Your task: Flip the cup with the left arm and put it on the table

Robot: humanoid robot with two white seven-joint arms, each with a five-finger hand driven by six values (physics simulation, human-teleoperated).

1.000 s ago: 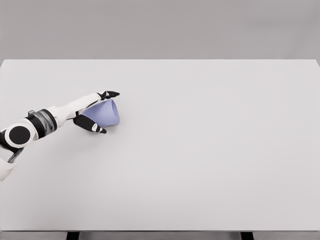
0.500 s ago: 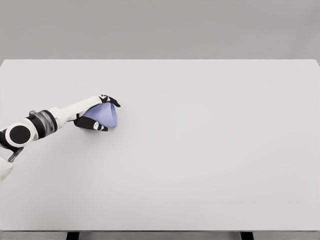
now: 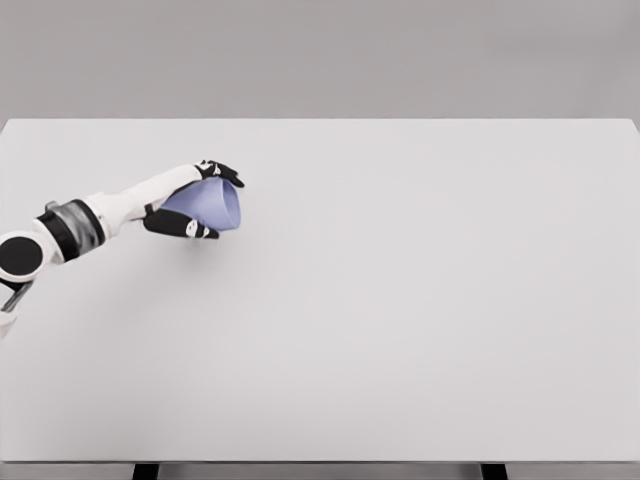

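Note:
A pale lavender cup lies on its side in my left hand, its wide mouth facing right. The fingers curl over its top and the thumb presses from below, so the hand is shut on the cup. A faint shadow under it suggests the cup is slightly off the white table. The left arm enters from the lower left edge. The right arm is out of view.
The left hand closed its fingers around the cup, then raised it a little and drew it up and away from the table surface.

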